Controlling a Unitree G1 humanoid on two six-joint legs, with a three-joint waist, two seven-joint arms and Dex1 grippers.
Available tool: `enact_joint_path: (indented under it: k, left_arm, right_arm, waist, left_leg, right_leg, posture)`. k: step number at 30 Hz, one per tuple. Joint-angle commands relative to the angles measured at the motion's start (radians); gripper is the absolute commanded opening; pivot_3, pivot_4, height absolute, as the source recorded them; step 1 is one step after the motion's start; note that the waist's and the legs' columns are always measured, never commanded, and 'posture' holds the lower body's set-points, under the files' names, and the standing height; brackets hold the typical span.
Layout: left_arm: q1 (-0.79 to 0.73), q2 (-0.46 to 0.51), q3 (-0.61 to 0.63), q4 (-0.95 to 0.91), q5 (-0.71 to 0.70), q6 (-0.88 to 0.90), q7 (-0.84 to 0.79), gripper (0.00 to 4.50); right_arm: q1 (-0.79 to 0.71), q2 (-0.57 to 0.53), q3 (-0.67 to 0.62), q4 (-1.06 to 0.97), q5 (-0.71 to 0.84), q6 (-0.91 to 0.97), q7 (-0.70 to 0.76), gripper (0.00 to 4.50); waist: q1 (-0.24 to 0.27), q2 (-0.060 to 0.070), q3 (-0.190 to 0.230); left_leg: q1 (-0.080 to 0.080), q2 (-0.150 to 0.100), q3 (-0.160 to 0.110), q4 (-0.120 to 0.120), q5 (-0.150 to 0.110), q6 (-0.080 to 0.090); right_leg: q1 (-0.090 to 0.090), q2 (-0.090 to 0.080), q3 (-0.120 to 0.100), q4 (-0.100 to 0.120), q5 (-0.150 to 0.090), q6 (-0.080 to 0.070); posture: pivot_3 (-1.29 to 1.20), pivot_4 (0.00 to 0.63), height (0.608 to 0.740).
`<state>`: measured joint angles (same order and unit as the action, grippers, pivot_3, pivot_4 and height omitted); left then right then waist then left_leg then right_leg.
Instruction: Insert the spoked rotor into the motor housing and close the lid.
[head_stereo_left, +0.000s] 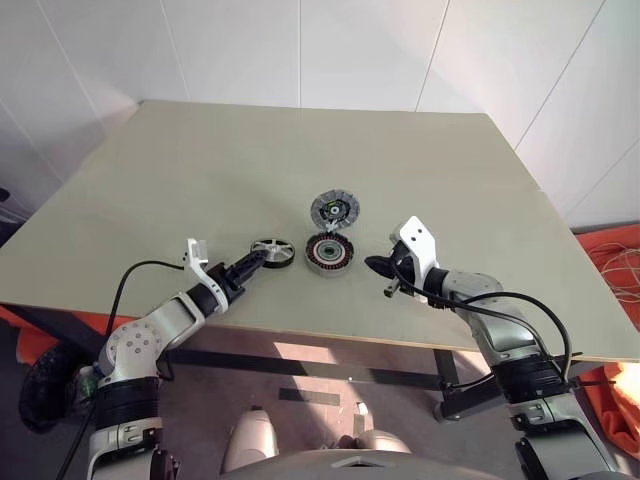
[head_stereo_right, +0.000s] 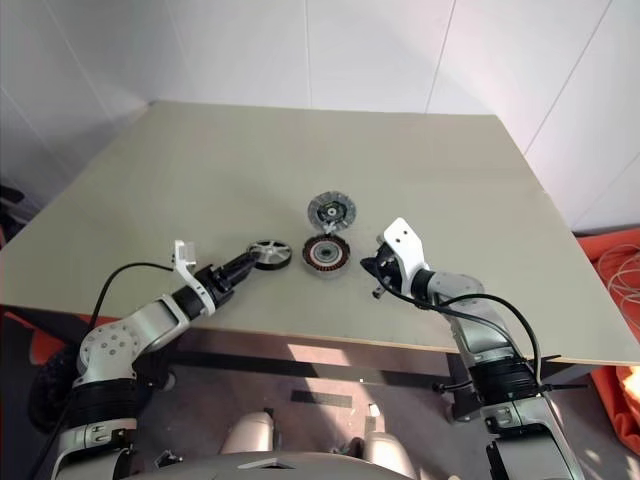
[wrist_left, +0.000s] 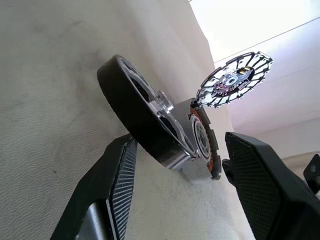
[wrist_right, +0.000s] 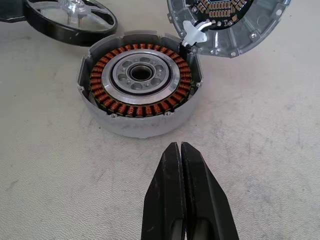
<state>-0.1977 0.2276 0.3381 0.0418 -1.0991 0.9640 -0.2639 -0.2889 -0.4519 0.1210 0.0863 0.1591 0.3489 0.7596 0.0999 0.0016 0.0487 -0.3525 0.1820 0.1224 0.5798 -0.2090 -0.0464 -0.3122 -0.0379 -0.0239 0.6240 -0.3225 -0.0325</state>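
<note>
The rotor (head_stereo_left: 271, 249) sits toward the near edge of the table (head_stereo_left: 200, 160), just left of the housing (head_stereo_left: 329, 254) and almost touching it. In the left wrist view it looks tipped up on its rim, leaning toward the housing, black outer band facing the camera and silver spokes behind. The left claw (head_stereo_left: 252, 263) has its fingers spread partway, one on each side of the rotor's near rim; whether the pads press the band or merely bracket it cannot be told, so I would not call it a firm grip yet.

The housing stands flat, copper windings up and its silver centre open. The lid (head_stereo_left: 335, 209) lies beyond it, toward the far edge, its rim meeting the housing's far rim.

The right claw (head_stereo_left: 378, 266) is fully closed and empty, resting low just right of the housing, tips aimed at it.

The rotor is nearest the left claw, and its seat lies directly right of it. The likely move is a short carry rightward and a levelling so the hub meets the centre squarely.
</note>
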Motion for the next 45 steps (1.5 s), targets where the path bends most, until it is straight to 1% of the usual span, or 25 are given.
enact_joint_path:
  k: [1,12,23,26,31,32,33,41,45]
  left_arm:
    - [-0.025,0.000,0.005,0.011,0.013,-0.017,-0.024,2.92]
    - [-0.045,-0.015,0.012,0.082,0.056,-0.051,-0.064,2.92]
    - [-0.108,-0.061,0.054,0.176,0.043,-0.064,-0.115,2.92]
    - [-0.101,-0.058,0.061,0.178,0.043,-0.058,-0.122,2.37]
    - [-0.090,-0.053,0.074,0.169,0.038,-0.046,-0.128,0.76]
    - [-0.087,-0.052,0.075,0.165,0.038,-0.044,-0.130,0.51]
    - [-0.082,-0.051,0.074,0.159,0.037,-0.043,-0.132,0.36]
    - [-0.069,-0.050,0.076,0.149,0.042,-0.046,-0.132,0.36]
    - [-0.067,-0.045,0.116,0.146,-0.004,-0.038,-0.135,0.36]
  right_arm:
    - [-0.015,-0.004,-0.021,-0.039,0.009,-0.011,-0.005,0.00]
    - [-0.015,-0.003,-0.021,-0.038,0.010,-0.013,-0.006,0.00]
    - [-0.015,-0.002,-0.019,-0.039,0.008,-0.012,-0.007,0.00]
    - [-0.013,-0.003,-0.022,-0.040,0.008,-0.012,-0.010,0.00]
    - [-0.016,-0.002,-0.021,-0.033,0.007,-0.016,-0.013,0.00]
    - [-0.017,-0.002,-0.020,-0.032,0.008,-0.016,-0.013,0.00]
    - [-0.017,-0.002,-0.019,-0.032,0.008,-0.017,-0.012,0.00]
    - [-0.024,0.000,-0.018,-0.023,0.007,-0.022,-0.010,0.00]
    - [-0.023,-0.005,-0.022,-0.024,0.008,-0.023,-0.010,0.00]
  waist:
    - [0.000,0.000,0.000]
    - [0.000,0.000,0.000]
    - [0.001,0.000,0.000]
    - [0.000,0.000,0.000]
    - [0.000,0.000,0.000]
    - [0.001,0.000,0.000]
    - [0.000,0.000,0.000]
    - [-0.001,0.000,0.000]
    - [-0.002,0.000,0.000]
  left_leg:
    - [0.000,0.000,0.000,0.000,0.000,0.000]
    - [0.000,0.000,0.000,0.000,0.000,0.000]
    - [0.000,0.000,0.000,0.000,0.000,0.000]
    - [0.000,0.000,0.000,0.000,0.000,0.000]
    - [0.000,-0.001,0.000,0.000,0.000,0.000]
    - [0.000,-0.001,0.000,0.000,0.000,0.000]
    - [0.000,-0.001,0.000,0.000,0.000,0.000]
    - [0.000,0.000,0.000,0.000,0.000,0.000]
    - [0.000,0.000,0.000,0.000,0.000,0.000]
  right_leg:
    - [0.000,0.000,0.000,0.000,0.000,0.000]
    - [0.000,0.000,0.000,0.000,0.000,0.000]
    - [0.000,-0.001,0.000,0.000,0.000,0.000]
    - [0.000,0.000,0.000,0.000,0.000,0.000]
    - [0.000,-0.001,0.000,0.000,0.000,0.000]
    - [0.000,-0.001,0.000,0.000,0.000,0.000]
    - [0.000,-0.001,0.000,0.000,0.000,0.000]
    - [0.000,-0.001,0.000,0.000,0.000,0.000]
    - [0.000,-0.001,0.000,0.000,0.000,0.000]
  posture:
    - [0.00,0.000,0.740]
    - [0.00,0.000,0.740]
    - [0.00,0.000,0.740]
    - [0.00,0.000,0.740]
    - [0.00,0.000,0.740]
    - [0.00,0.000,0.740]
    - [0.00,0.000,0.740]
    - [0.00,0.000,0.740]
    - [0.00,0.000,0.740]
